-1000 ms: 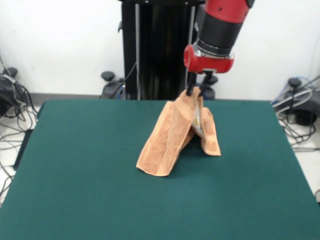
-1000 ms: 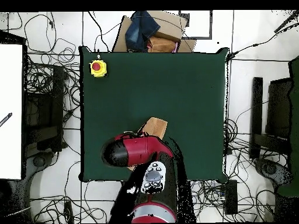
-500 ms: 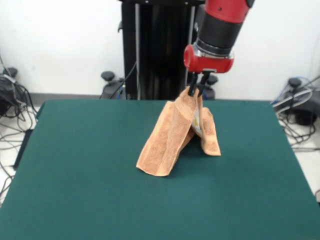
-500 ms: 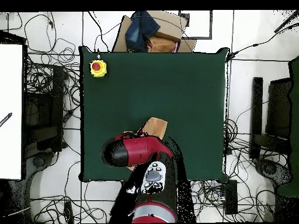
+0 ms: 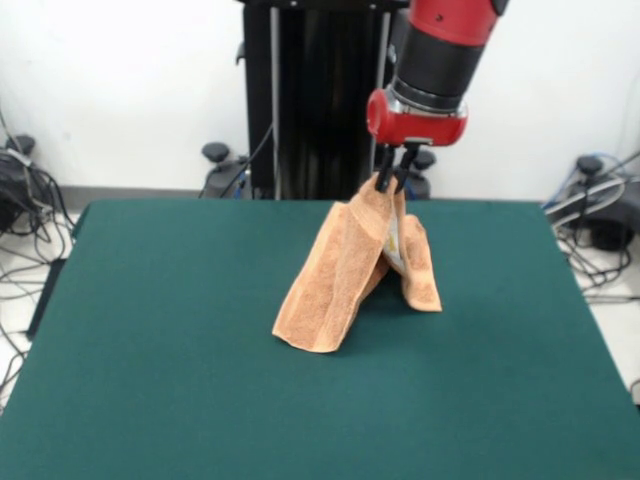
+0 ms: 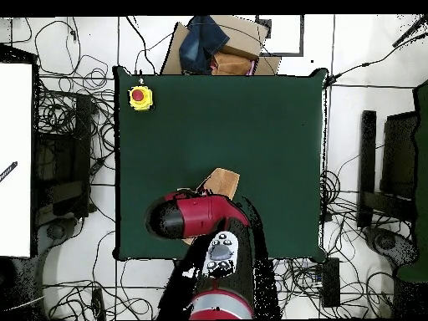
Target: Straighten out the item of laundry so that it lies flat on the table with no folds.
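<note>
The orange-tan towel, the item of laundry, hangs like a tent from its top edge, with two folded flaps drooping onto the green table. My gripper is shut on that top edge, holding it above the table's far middle. Its lower left flap rests on the felt, and the right flap touches down nearer the far side. From overhead the red arm covers most of the towel; only a tan corner shows.
A yellow box with a red button sits at a table corner in the overhead view. Cardboard and dark cloth lie beyond the table's edge. Cables and stands ring the table on the floor.
</note>
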Controlling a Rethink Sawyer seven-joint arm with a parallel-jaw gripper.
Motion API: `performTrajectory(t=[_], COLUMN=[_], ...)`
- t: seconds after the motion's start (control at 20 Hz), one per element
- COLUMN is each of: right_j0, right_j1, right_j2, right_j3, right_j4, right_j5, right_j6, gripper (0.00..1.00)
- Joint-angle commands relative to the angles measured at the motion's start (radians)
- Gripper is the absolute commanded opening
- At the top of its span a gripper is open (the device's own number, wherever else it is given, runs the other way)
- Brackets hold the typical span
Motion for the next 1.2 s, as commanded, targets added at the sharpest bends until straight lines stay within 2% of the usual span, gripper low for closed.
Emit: performTrajectory(t=[0.05,1.2], right_j0=[-0.017,-0.045], right_j1=[-0.015,-0.011], right_j2=[0.049,0.091], right_j3=[0.003,-0.073], right_j4=[-0.028,-0.021], right_j5=[0.016,0.028], right_j6=[0.094,0.068], gripper=[0.00,0.00])
